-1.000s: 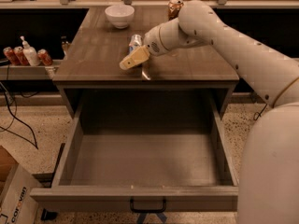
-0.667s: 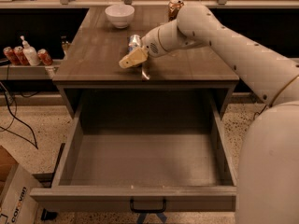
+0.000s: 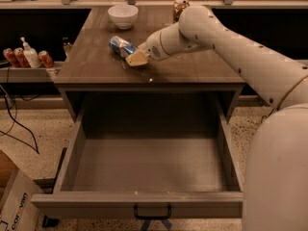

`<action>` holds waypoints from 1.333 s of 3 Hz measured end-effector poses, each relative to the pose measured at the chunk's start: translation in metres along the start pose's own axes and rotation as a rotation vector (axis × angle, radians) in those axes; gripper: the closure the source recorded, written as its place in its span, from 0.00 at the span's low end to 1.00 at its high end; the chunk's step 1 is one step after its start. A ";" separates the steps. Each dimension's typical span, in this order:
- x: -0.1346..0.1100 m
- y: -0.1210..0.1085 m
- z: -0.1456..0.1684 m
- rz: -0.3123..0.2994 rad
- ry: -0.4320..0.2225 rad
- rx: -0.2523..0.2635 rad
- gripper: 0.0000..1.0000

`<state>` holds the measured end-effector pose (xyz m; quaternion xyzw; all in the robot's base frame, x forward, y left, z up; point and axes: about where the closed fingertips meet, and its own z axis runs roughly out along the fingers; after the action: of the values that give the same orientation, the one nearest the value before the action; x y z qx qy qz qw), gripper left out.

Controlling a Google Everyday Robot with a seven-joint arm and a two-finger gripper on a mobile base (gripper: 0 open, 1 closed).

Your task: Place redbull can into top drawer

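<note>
The redbull can (image 3: 120, 45), blue and silver, lies tilted on the dark wooden table top, its right end against my gripper (image 3: 136, 58). The gripper reaches in from the right on the white arm and sits low over the table's middle, right at the can. The top drawer (image 3: 144, 206) is pulled fully open below the table's front edge. It is a deep grey-brown box with a small black handle (image 3: 152, 212) on its front panel, and nothing lies inside it.
A white bowl (image 3: 122, 15) stands at the back left of the table top. A gold-brown can (image 3: 179, 6) stands at the back, behind my arm. A side shelf at the left holds red cans and a white bottle (image 3: 30, 56). A cardboard box (image 3: 14, 201) sits on the floor at the lower left.
The can, earlier mostly hidden behind the gripper, now shows to the gripper's left, tilted onto its side. The gripper has barely moved.
</note>
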<state>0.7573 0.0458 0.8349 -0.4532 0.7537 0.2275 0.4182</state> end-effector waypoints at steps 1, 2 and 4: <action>-0.004 0.002 -0.007 -0.017 -0.004 0.015 0.87; -0.019 0.009 -0.026 -0.074 -0.040 0.010 1.00; -0.034 0.056 -0.076 -0.274 -0.143 -0.044 1.00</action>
<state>0.6845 0.0348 0.9028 -0.5433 0.6479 0.2165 0.4879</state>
